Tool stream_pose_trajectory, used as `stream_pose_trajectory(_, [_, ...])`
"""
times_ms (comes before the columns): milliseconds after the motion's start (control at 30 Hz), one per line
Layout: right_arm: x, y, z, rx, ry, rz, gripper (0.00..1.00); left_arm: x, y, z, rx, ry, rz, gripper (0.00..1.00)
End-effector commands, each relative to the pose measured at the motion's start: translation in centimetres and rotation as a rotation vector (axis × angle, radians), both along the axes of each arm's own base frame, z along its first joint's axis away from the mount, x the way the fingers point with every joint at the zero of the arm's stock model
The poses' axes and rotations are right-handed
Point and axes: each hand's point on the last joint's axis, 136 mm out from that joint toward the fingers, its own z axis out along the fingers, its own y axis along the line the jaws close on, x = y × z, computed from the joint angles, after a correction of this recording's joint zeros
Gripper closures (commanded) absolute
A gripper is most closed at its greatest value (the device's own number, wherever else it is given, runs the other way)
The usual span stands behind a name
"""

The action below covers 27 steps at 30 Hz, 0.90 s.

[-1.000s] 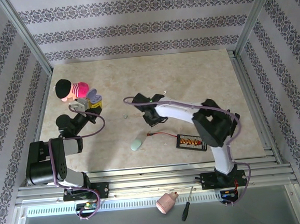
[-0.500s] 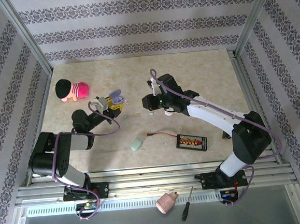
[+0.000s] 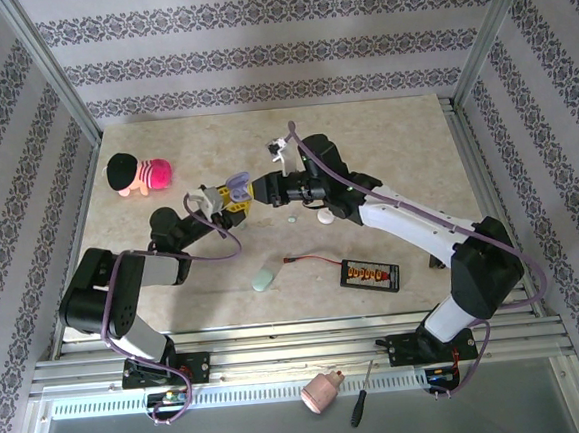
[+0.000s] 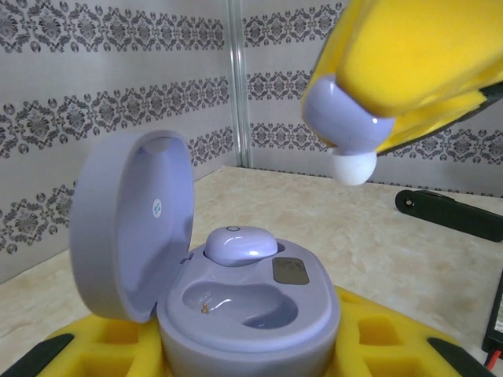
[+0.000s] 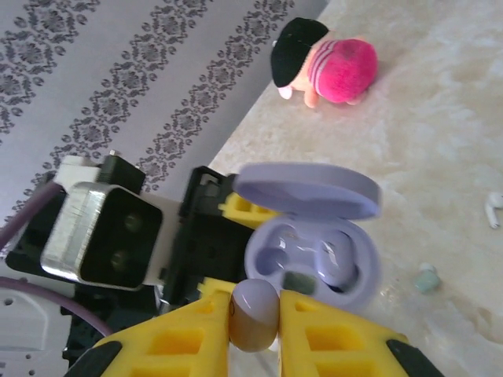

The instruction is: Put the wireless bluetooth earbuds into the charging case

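My left gripper (image 4: 250,355) is shut on the base of a lavender charging case (image 4: 250,302) whose lid stands open at the left. One lavender earbud (image 4: 240,245) sits in the case's far slot; the near slot is empty. My right gripper (image 5: 253,323) is shut on a second lavender earbud (image 5: 253,312), which hangs above and to the right of the case (image 5: 314,255) without touching it. In the top view the two grippers meet at mid-table, left gripper (image 3: 226,196) facing right gripper (image 3: 259,188), with the case (image 3: 237,183) between them.
A pale green closed case (image 3: 263,278), a loose green earbud (image 3: 292,218) and a white case (image 3: 326,216) lie on the table. A pink plush toy (image 3: 138,174) sits far left, a battery pack (image 3: 371,273) with its wire near right. A white earbud (image 5: 493,206) lies by the right wrist view's edge.
The right arm swung from the table's middle up and left, carrying the lavender earbud to the case. The left gripper moved right with the open case toward it.
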Motion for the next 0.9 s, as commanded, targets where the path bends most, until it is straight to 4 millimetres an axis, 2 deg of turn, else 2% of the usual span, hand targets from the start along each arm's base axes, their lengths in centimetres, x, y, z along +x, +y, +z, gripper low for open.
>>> stream_pose_trajectory(0, [0.1, 1.3, 1.3, 0.016, -0.062, 0.031, 0.81, -0.3, -1.0, 1.4, 0.002, -0.077, -0.026, 0.75])
stream_pose_trajectory(233, [0.2, 2.2, 0.2, -0.030, -0.087, 0.039, 0.81, -0.8, -1.6, 1.7, 0.000, -0.084, -0.040, 0.75])
stream_pose_trajectory(467, [0.3, 2.2, -1.5, -0.076, -0.080, 0.026, 0.81, -0.5, -1.6, 1.9, -0.003, -0.086, -0.021, 0.75])
stream_pose_trajectory(867, [0.1, 2.7, -3.1, -0.096, -0.042, 0.035, 0.80, -0.2, -1.8, 2.2, -0.011, -0.090, -0.014, 0.75])
